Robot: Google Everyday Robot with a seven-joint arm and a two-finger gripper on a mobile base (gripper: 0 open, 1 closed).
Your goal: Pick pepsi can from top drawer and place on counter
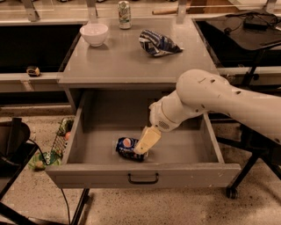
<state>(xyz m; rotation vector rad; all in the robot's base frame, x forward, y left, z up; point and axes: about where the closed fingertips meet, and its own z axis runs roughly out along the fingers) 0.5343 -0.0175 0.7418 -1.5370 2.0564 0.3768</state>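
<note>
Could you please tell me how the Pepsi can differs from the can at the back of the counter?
The pepsi can lies on its side in the top drawer; the green-and-silver can stands upright on the counter. The pepsi can is dark blue; the other is green and silver. The gripper is at the pepsi can, far from the green-and-silver can. Both are small cans.

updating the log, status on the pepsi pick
Gripper down in top drawer, at the pepsi can. Can lying on its side, not lifted. Nothing seen blocking the lift.
</note>
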